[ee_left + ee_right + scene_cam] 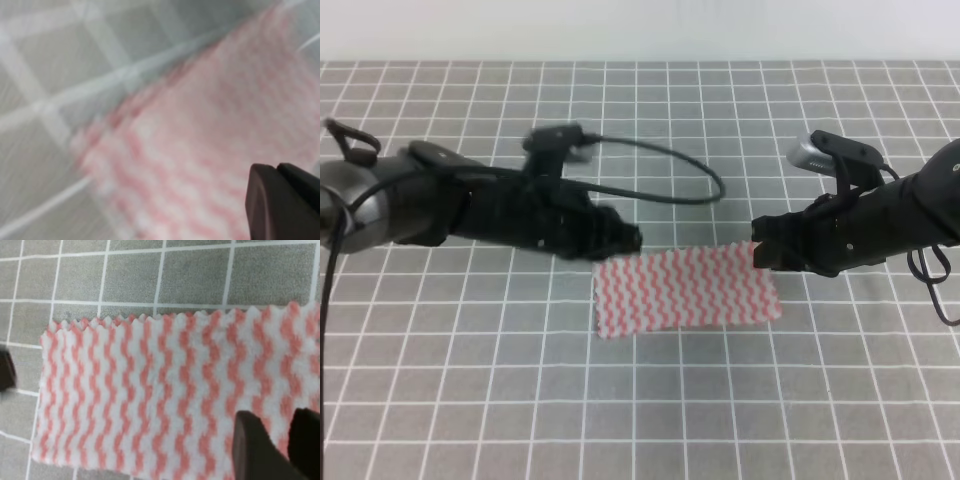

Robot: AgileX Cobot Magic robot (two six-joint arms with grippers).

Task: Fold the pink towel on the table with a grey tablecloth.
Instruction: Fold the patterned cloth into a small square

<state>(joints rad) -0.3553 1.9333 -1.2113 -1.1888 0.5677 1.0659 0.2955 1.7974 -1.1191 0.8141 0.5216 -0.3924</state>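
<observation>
Grey tablecloth with its grid of thin white lines fills the foreground of the high view, bare of any writing or label. Farther in, the pink towel lies flat near the middle of the table, a zigzag-striped rectangle with pinked edges. No brand or text can be read on it either. At its upper left corner sits the left gripper, its tip at the towel's edge; whether its fingers are apart or together cannot be told. At the upper right corner sits the right gripper. In the right wrist view two dark fingers stand slightly apart above the cloth. Behind the left arm a black cable loops over the table.
</observation>
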